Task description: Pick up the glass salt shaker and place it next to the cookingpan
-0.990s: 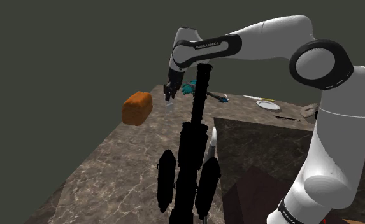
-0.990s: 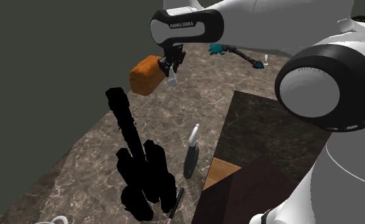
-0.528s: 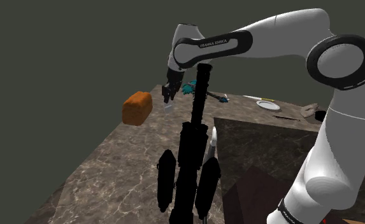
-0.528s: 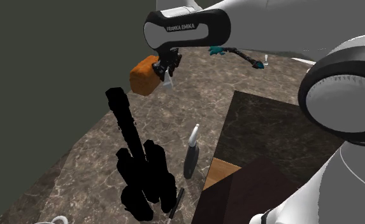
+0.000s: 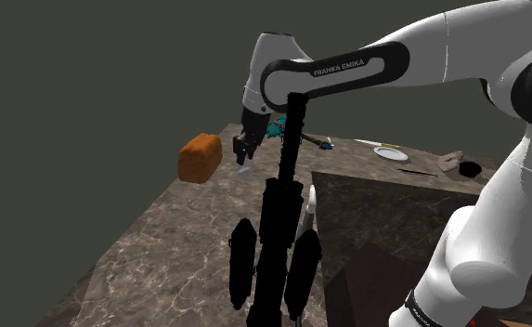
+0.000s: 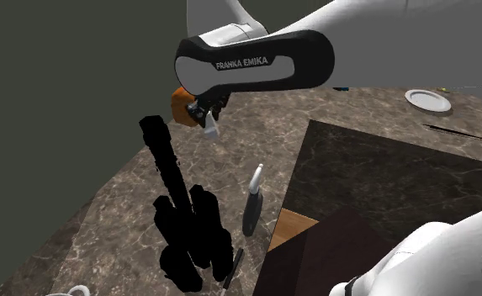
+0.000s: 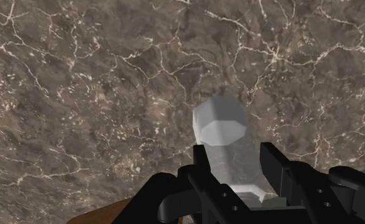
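Brown veined marble desk [image 5: 162, 241] meets a dark grey backdrop. At the shoulder view's left sits an orange-brown block [image 5: 200, 158]. Just beside it the claw [image 5: 243, 160] hangs clenched around a pale salt shaker [image 7: 220, 127], clear of the desk. Farther right stand a black shape [image 5: 278, 241] and a white plate [image 5: 391, 153].

One pale shaker [image 7: 219, 124], one orange-brown block [image 5: 200, 158], one white plate [image 6: 426, 99], one grey bottle [image 6: 251, 206] and one black upright shape [image 6: 184, 227] are counted; one teal item [image 5: 275, 131], possibly a utensil, is partly seen.
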Controlling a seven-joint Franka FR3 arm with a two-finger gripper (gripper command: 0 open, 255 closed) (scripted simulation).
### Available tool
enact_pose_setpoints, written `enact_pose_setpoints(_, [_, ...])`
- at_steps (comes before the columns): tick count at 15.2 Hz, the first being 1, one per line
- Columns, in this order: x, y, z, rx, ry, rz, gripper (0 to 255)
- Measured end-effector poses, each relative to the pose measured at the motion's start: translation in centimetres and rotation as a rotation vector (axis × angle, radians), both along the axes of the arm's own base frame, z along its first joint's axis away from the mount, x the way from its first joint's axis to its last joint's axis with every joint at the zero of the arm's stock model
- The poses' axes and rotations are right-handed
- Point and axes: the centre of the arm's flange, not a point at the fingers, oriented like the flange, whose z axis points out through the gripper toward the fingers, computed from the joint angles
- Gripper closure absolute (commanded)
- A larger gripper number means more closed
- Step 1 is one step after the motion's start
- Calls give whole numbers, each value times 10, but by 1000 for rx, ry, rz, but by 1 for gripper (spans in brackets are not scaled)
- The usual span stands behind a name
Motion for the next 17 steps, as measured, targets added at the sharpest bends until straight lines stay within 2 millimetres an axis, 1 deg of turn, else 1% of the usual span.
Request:
enact_pose_setpoints(4, [-40,39,2,0,-1,0,255])
enact_pose_setpoints(6, [-55,58,0,0,-1,0,255])
enact_pose_setpoints(7, [-67,67,-1,0,0,0,255])
enact_pose_setpoints(9, [-85,80,1,0,0,0,255])
enact_pose_setpoints(11, [-102,99,-1,0,-1,0,255])
enact_pose_setpoints(12, [-112,106,0,0,0,0,255])
enact_pose_setpoints(14, [-134,126,-2,0,-1,1,255])
enact_pose_setpoints(17, [-161,155,0,0,0,0,255])
